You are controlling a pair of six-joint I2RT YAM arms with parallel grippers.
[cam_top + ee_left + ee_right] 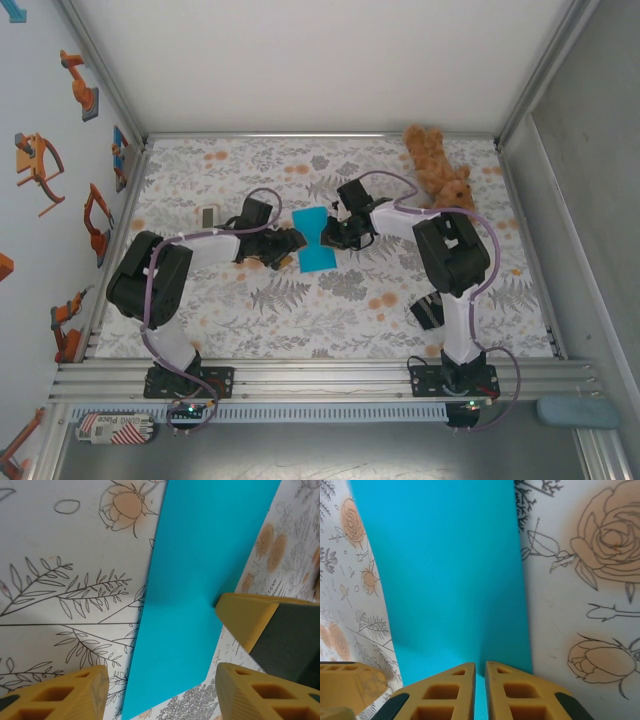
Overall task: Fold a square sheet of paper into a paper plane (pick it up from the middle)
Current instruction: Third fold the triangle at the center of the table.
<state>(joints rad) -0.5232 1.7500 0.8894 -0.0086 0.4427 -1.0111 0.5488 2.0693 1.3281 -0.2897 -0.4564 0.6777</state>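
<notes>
The square sheet of paper [318, 240] is bright cyan and lies mid-table, narrowed at its waist between my two grippers. My left gripper [292, 247] is at its left edge. In the left wrist view its yellow fingers [80, 692] stand open on either side of the sheet's [200, 580] near corner, low over the table, the left gripper [161, 675] holding nothing. My right gripper [338, 232] is at the sheet's right edge. In the right wrist view the right gripper [480, 667] is nearly closed, not yet pinching the paper [445, 570]. One right finger [245, 615] rests on the sheet.
A brown teddy bear [438, 165] lies at the back right corner. A small pale box [207, 215] sits just behind the left arm's forearm. A dark item [427, 310] lies by the right arm's lower link. The floral table cover [300, 320] is walled on three sides.
</notes>
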